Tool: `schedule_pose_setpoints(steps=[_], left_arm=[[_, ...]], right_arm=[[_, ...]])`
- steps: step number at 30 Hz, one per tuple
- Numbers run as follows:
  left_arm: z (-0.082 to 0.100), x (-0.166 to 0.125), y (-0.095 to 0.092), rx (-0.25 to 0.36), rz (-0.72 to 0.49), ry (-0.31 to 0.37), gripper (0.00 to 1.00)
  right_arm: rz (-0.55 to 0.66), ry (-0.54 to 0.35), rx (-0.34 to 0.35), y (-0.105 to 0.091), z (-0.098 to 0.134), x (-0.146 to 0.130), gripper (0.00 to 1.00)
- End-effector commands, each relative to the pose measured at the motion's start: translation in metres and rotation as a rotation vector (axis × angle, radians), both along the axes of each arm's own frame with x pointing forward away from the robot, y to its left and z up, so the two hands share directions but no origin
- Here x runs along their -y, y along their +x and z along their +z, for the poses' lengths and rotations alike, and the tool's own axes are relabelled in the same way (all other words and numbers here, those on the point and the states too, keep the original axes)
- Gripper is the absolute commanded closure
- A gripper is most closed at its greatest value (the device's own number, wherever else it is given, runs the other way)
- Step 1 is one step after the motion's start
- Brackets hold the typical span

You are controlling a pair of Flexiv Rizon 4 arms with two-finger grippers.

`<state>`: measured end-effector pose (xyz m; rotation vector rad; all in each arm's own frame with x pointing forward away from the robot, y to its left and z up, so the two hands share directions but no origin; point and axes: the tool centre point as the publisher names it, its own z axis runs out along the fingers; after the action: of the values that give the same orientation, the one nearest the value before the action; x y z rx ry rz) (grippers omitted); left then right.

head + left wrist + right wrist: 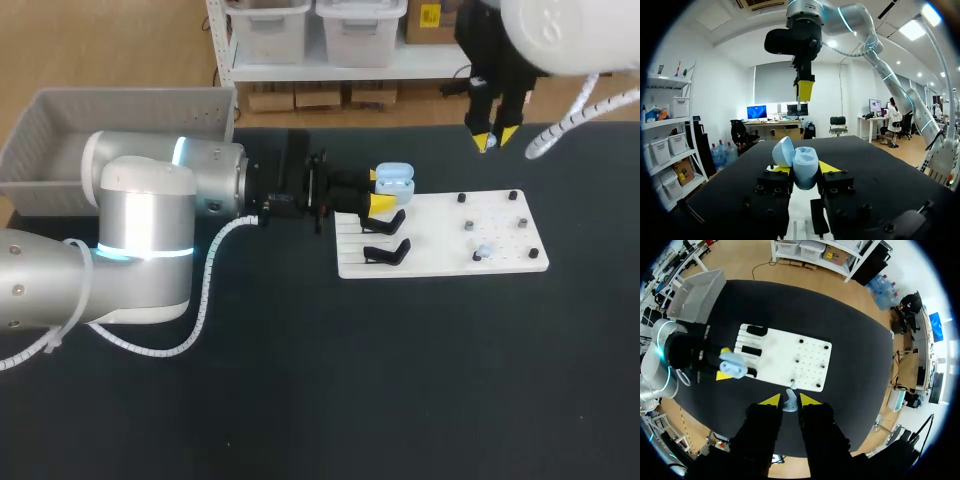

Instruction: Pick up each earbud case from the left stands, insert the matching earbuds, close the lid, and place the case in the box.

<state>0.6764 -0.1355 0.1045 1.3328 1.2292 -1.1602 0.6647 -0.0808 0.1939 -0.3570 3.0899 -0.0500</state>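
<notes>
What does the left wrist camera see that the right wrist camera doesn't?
Only the left wrist view: the open blue case close up from the side, with its lid tipped back and the hollows inside showing.

Only the right wrist view: the small earbud pinched in the right tool, the grey box, and the whole white board seen from above.

Both: the case held in the left tool, and the right tool hanging above the table.

Black table [400,380], white baseboard [440,240] lying on it, small black pegs [461,197] on baseboard
</notes>
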Motion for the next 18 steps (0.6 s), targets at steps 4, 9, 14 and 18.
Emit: schedule_pose_setpoints(steps=[4,9,14,18], left_arm=[[-0.0013,-0.0001,-0.0013,0.004,0.005,-0.004,1.0],[-0.0013,-0.0001,-0.0013,0.004,0.005,-0.004,1.0],[-0.0013,-0.0001,-0.0013,0.004,0.005,-0.004,1.0],[-0.0013,-0.0001,-0.0013,0.004,0.005,-0.004,1.0]], right_arm=[[0.011,0.005,-0.012,-0.011,0.0142,-0.0124,1.0],[0.011,0.005,-0.012,-0.011,0.0142,-0.0124,1.0],[0.011,0.005,-0.012,-0.011,0.0142,-0.0124,1.0],[0.011,0.005,-0.012,-0.011,0.0142,-0.0124,1.0]])
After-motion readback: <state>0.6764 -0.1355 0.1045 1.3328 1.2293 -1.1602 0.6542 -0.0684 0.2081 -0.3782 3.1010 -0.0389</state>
